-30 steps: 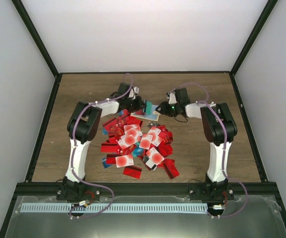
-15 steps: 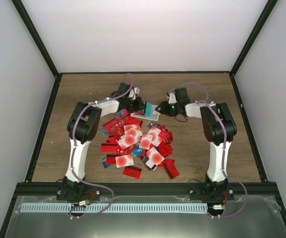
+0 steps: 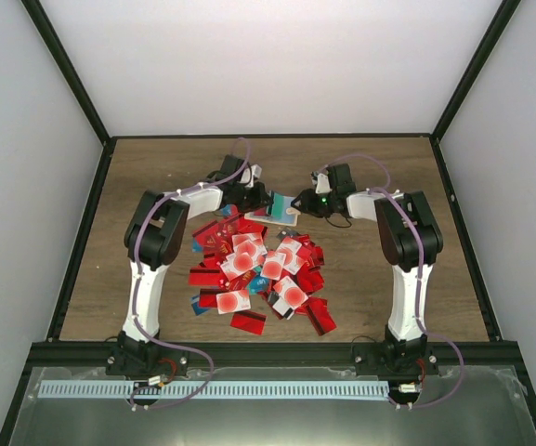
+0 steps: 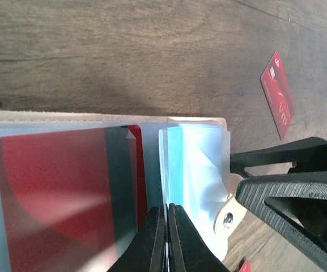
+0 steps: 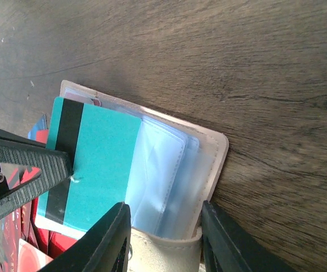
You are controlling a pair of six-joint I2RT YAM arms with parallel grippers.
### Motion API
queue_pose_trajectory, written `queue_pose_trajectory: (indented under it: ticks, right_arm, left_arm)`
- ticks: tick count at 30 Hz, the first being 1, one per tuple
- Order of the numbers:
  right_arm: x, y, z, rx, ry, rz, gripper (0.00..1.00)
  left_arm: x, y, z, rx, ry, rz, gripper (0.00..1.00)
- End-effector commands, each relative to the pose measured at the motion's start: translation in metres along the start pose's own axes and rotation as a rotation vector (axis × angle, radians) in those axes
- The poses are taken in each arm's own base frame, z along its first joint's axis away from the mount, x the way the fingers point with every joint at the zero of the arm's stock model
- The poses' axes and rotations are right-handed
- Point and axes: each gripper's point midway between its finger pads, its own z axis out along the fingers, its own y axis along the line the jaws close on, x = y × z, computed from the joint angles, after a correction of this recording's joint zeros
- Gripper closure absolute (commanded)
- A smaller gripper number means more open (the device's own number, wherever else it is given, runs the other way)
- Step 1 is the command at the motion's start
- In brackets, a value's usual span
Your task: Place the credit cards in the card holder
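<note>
The card holder [image 3: 286, 214] lies open at the far middle of the table: a beige cover [image 5: 215, 163] with clear sleeves [image 4: 200, 164], and a red card [image 4: 55, 192] sits in one sleeve. My left gripper [image 3: 266, 202] is shut on a teal card [image 5: 92, 164] with a black stripe. In the left wrist view I see that card edge-on [image 4: 167, 170], its far end lying over the sleeves. My right gripper [image 5: 166, 238] straddles the holder's beige flap [image 5: 163, 252], with a finger against each side. A heap of credit cards [image 3: 258, 269], mostly red, lies nearer the arms.
A single red card [image 4: 277, 93] lies on the wood beyond the holder. Black frame rails [image 3: 82, 232] and white walls bound the table on the left, right and back. The two grippers face each other closely over the holder.
The left gripper has edged slightly right with the teal card, closer over the holder. The right gripper has hardly moved.
</note>
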Motion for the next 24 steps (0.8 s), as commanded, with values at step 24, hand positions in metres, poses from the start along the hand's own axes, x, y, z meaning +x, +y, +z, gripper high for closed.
queue_pose_trajectory:
  ticks: [24]
  right_arm:
    - [0.004, 0.001, 0.015, -0.039, 0.032, 0.001, 0.66]
  left_arm:
    - [0.029, 0.012, 0.017, -0.002, 0.095, -0.093, 0.96]
